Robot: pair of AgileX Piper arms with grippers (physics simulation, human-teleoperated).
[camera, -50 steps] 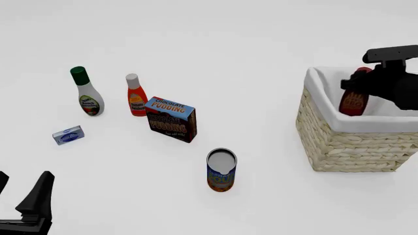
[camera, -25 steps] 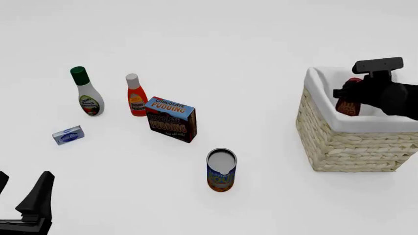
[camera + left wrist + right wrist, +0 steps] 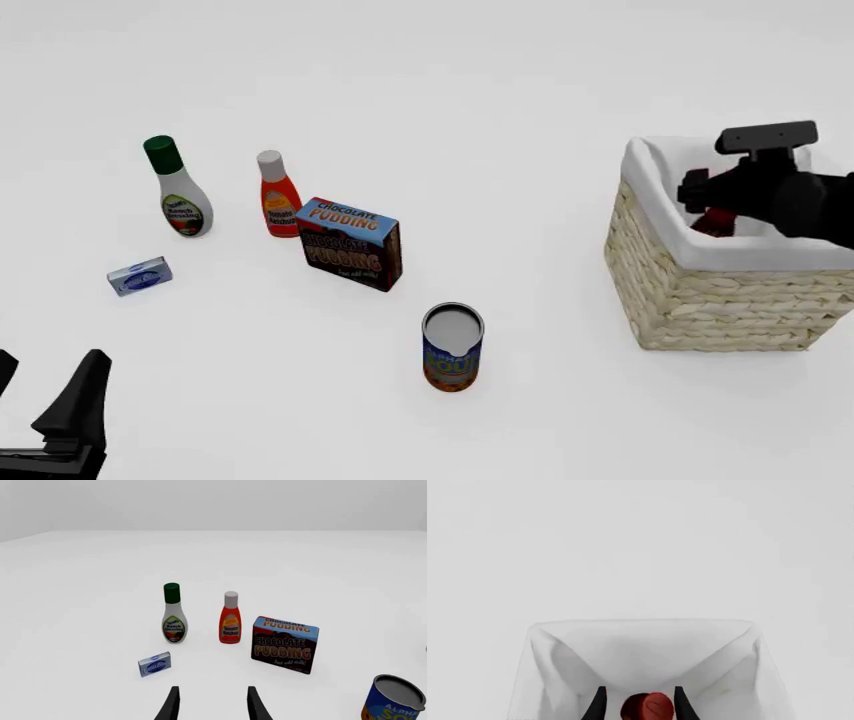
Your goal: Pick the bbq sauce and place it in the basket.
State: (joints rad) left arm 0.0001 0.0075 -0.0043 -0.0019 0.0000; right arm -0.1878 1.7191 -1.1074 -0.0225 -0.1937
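The right gripper (image 3: 710, 203) is hanging over the basket (image 3: 694, 290) at the right side of the table (image 3: 507, 90), reaching in from the right edge of the front view. The bbq sauce (image 3: 711, 222) is sitting inside the basket, down against the white cloth lining, with only a small dark red part showing under the gripper in the front view. In the right wrist view the bottle's red cap (image 3: 648, 707) is showing between the two dark fingers (image 3: 596, 706), with thin gaps on each side, so the fingers are standing slightly spread around the cap; whether they are touching it cannot be told.

The left gripper (image 3: 40, 420) is resting at the near left corner, its fingers spread apart and holding nothing. Well to the left of the basket, the white bottle with a green cap (image 3: 175, 189) is standing upright at the far left, with the orange-red bottle with a white cap (image 3: 278, 197) just to its right. The chocolate pudding box (image 3: 350, 243) is standing just right of that bottle. A small blue packet (image 3: 139, 276) is lying nearer, at the left. An open-topped soup can (image 3: 453, 347) is standing upright near the middle, nearer than the box.
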